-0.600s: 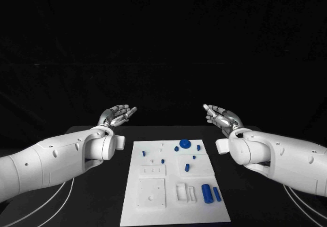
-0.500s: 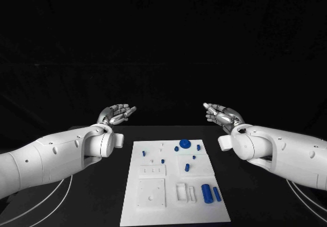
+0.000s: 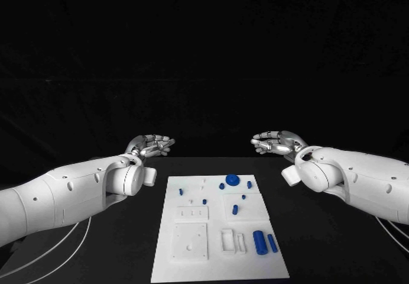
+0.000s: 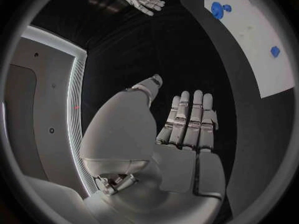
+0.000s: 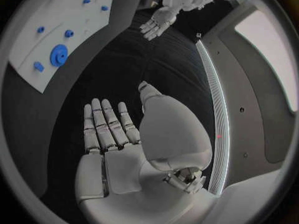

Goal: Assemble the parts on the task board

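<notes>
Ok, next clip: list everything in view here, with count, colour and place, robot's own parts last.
Table: one, black, under everything.
Task board: one, white plate, middle of the table, between the two arms.
Parts: several small blue pieces on the board; a round one at the far end, two long ones side by side near the right near corner, small ones between. Exact count too small to tell.
Left hand: one, silver, raised off the table beyond the board's far left corner, fingers apart, holding nothing.
Right hand: one, silver, raised beyond the far right corner, fingers apart, holding nothing.
</notes>
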